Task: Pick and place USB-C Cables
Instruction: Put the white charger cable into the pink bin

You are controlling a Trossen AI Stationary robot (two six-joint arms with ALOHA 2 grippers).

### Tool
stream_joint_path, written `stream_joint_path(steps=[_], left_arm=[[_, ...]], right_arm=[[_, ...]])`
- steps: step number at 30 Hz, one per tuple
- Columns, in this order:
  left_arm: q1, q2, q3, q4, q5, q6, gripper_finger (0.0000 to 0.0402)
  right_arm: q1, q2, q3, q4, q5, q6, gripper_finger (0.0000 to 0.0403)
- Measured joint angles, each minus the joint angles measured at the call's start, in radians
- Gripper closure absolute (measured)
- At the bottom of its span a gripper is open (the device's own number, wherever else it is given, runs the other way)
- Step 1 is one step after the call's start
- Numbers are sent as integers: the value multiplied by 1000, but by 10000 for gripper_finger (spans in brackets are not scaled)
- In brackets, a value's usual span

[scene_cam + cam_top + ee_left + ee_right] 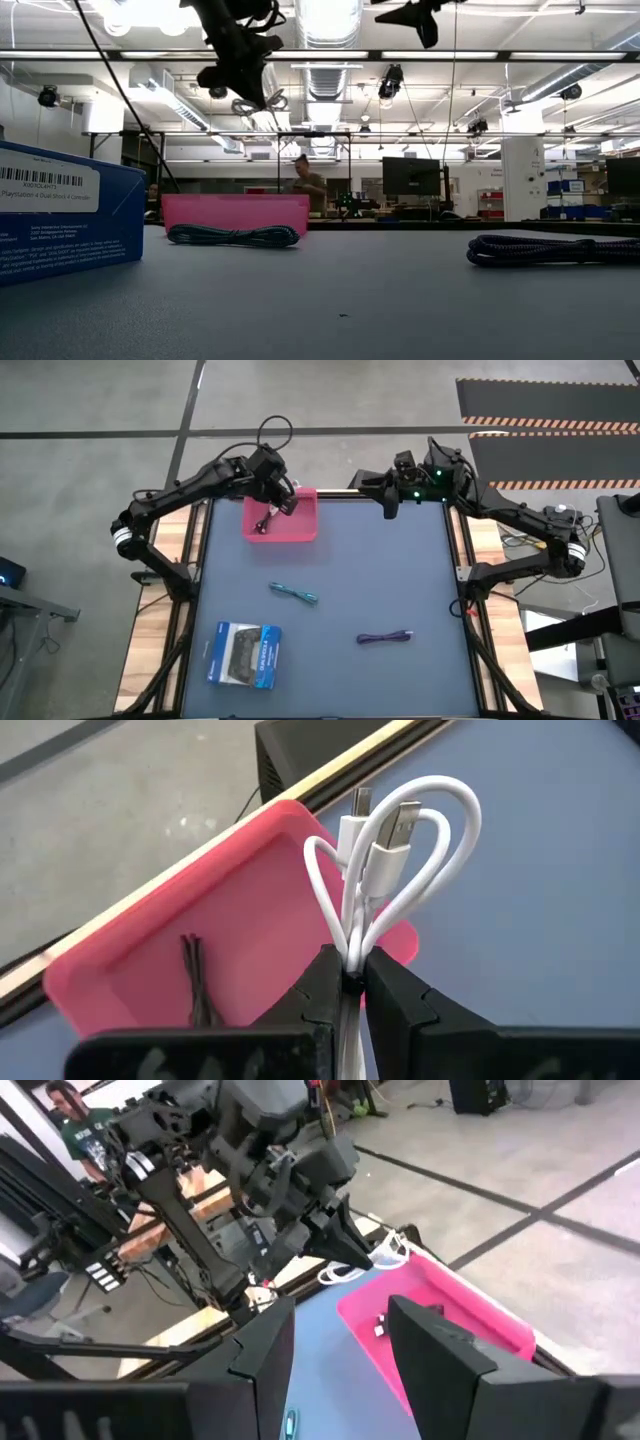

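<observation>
USB-C cables numbered four, and none was as large as the other items shown. The dark blue-grey table (330, 590) was the largest thing, flanked by two dark arms. One blue-and-white controller box (244, 654) lay flat near the table's front-left corner. One pink tray (300, 528) sat at the far edge, left of centre. The left gripper (281, 506) hung above the tray, clear of the table in the low view; its fingers (322, 988) were closed almost completely, pinching the white cable (390, 860) at the waist of its bundle, so that the loops and both plugs stood out beyond the fingertips. The right gripper (340, 1342) waited high over the table's far edge, right of the tray and well apart from every cable; its two fingers stood partly open with nothing between them. Of the remaining cables, the black one (197, 982) lay inside the tray on its floor. The teal-blue cable (294, 594) rested on the bare table near the centre, in front of the tray. The dark purple cable (385, 638) rested on the table farther forward and to the right, well apart from the teal-blue one. One person (308, 184) was visible in the room beyond the table.
</observation>
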Motion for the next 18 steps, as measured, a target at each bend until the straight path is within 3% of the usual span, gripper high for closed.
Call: stream_joint_path(steps=[9, 13, 18], left_arm=[[24, 118, 110, -40, 34, 162, 390], [44, 190, 136, -35, 94, 396, 390], [79, 254, 124, -70, 164, 845, 390]], right_arm=[[0, 23, 84, -44, 0, -23, 250], [0, 23, 86, -48, 0, -24, 250], [0, 23, 85, -80, 0, -24, 250]])
